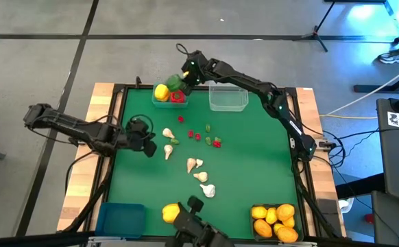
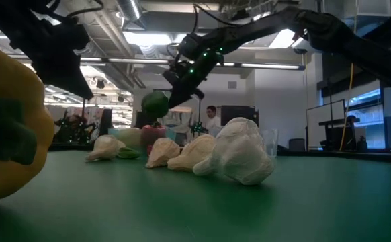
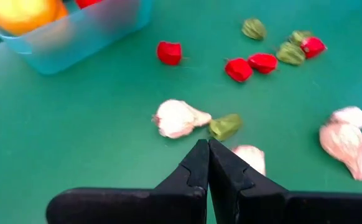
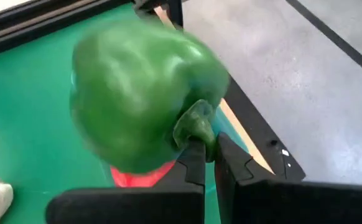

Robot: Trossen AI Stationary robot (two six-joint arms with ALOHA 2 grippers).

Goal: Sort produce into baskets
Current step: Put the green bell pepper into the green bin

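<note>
My right gripper [image 1: 183, 77] reaches to the table's far left and is shut on a green bell pepper [image 4: 137, 99], above the teal basket [image 1: 160, 101]. That basket holds a yellow pepper [image 1: 161, 92] and a red pepper [image 1: 177, 97]. In the low view the green pepper [image 2: 155, 105] hangs in the air. My left gripper [image 3: 207, 152] is shut and holds nothing. It hovers near the table's left side, close to white garlic bulbs [image 3: 178, 118] and a small green piece [image 3: 226, 126]. My right gripper pinches the green pepper's stem [image 4: 196, 121] between its two fingertips. The fingers slant down toward the table's far left corner. The pepper hangs beyond and below the fingertips, lifted clear over the teal basket's red pepper [image 4: 137, 177].
A clear basket [image 1: 228, 99] stands at the far edge, a blue basket [image 1: 121, 218] at the near left, and a dark basket with orange citrus [image 1: 275, 221] at the near right. A yellow pepper [image 1: 171, 213] lies near the front. Garlic [image 1: 201, 176] and red pieces [image 1: 206, 134] lie mid-table.
</note>
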